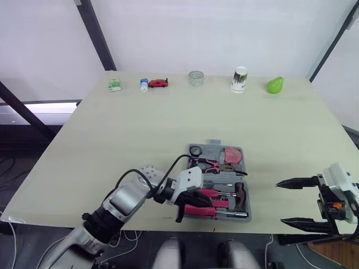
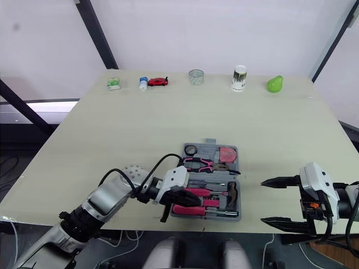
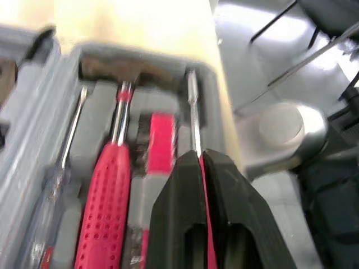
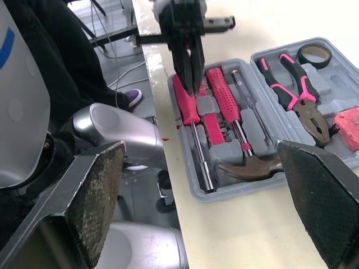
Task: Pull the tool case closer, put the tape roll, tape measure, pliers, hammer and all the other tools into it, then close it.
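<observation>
Left gripper (image 3: 200, 157), shut and empty, was above the pink-handled steel screwdriver (image 4: 202, 154), which lay in the near slot of the open grey plastic tool case (image 1: 216, 148) directly beneath, right gripper (image 1: 280, 203) gaping empty well aside, and a crooked fit risked leaving it proud, blocking the lid.

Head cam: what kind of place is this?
Probably a robot test lab, not a real workshop: one plain table between blank white walls, black struts behind it, and unrelated props lined along its far edge: toy car, cup, green pear.
</observation>
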